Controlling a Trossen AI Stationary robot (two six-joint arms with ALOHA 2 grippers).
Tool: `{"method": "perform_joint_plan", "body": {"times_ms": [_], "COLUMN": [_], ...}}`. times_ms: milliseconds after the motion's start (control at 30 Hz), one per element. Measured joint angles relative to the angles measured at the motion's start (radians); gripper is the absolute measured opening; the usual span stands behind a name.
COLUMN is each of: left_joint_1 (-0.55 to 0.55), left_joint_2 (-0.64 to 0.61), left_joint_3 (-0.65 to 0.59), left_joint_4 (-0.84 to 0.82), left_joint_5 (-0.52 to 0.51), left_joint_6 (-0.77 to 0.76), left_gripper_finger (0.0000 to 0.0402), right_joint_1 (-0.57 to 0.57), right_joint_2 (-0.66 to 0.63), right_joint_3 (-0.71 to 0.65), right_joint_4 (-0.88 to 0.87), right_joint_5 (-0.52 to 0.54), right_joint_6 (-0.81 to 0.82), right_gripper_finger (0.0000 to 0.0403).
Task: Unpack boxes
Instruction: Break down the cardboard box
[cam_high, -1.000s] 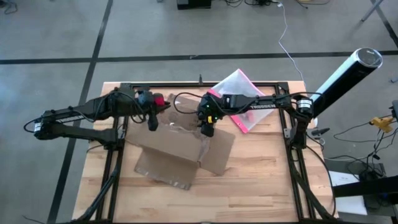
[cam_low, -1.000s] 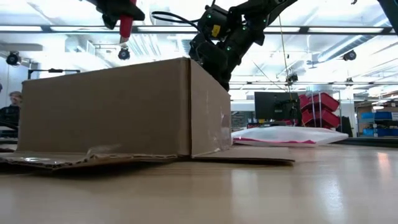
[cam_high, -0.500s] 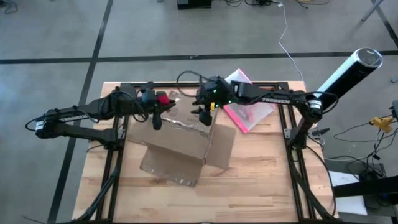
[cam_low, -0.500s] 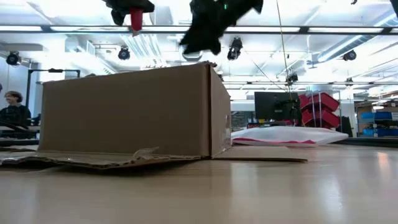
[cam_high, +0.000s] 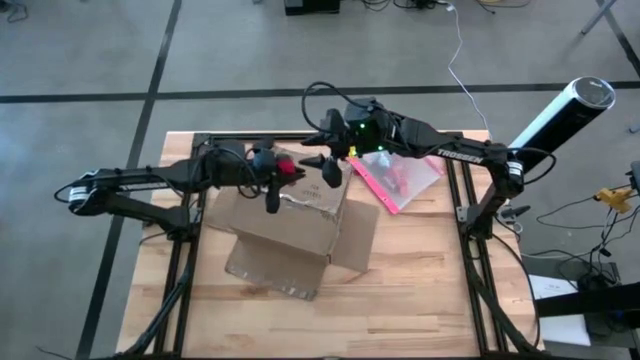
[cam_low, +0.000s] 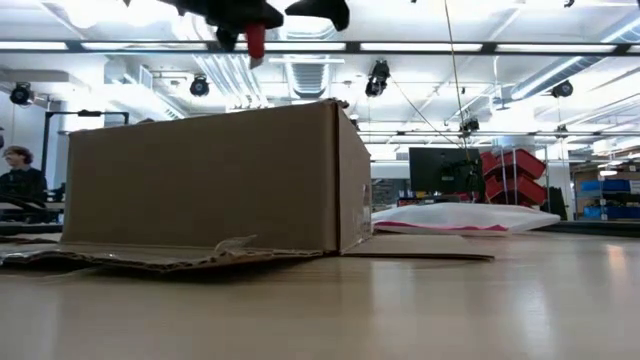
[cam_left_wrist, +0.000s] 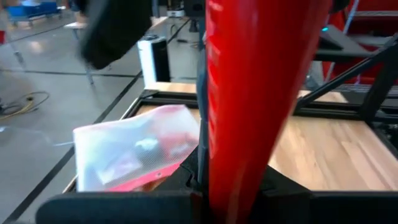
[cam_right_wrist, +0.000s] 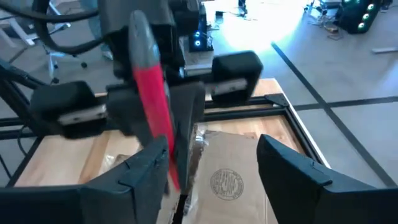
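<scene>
On the table (cam_high: 420, 290): one brown cardboard box (cam_high: 290, 225) sits near the middle, its flaps spread flat on the wood.
Left gripper (cam_high: 280, 172): raised above the box's far edge, fingers pressed onto a red tool (cam_high: 287, 168); in the low view the red tip (cam_low: 255, 40) hangs clear of the box top.
Right gripper (cam_high: 322, 165): also above the box's far edge, just beside the left gripper, fingers spread with nothing held between them.
Pouch (cam_high: 395, 172): pink-edged, translucent, lying flat beside the box's far right corner.
Background: a person (cam_low: 20, 180) is visible beyond the table.
</scene>
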Motion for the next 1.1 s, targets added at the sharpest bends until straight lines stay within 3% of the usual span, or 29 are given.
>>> {"method": "perform_joint_plan", "body": {"times_ms": [200, 567, 700, 967, 1100], "left_joint_1": [0.000, 0.001, 0.001, 0.006, 0.010], "left_joint_2": [0.070, 0.156, 0.163, 0.162, 0.162], "left_joint_3": [0.000, -0.001, -0.001, -0.001, -0.001], "left_joint_4": [0.123, 0.235, 0.248, 0.262, 0.262], "left_joint_5": [0.032, 0.061, 0.062, 0.068, 0.071], "left_joint_6": [-0.013, -0.030, -0.031, -0.038, -0.040], "left_gripper_finger": [0.0022, 0.0022, 0.0022, 0.0022, 0.0022], "right_joint_1": [0.001, 0.008, 0.008, 0.008, 0.008], "right_joint_2": [0.001, 0.001, 0.001, 0.001, 0.001], "right_joint_3": [0.000, 0.000, -0.001, -0.001, -0.001], "right_joint_4": [0.006, 0.023, 0.023, 0.026, 0.026], "right_joint_5": [-0.076, -0.131, -0.131, -0.134, -0.133], "right_joint_6": [0.026, 0.065, 0.079, 0.049, 0.025], "right_gripper_finger": [0.0238, 0.0192, 0.0156, 0.0038, 0.0031]}}
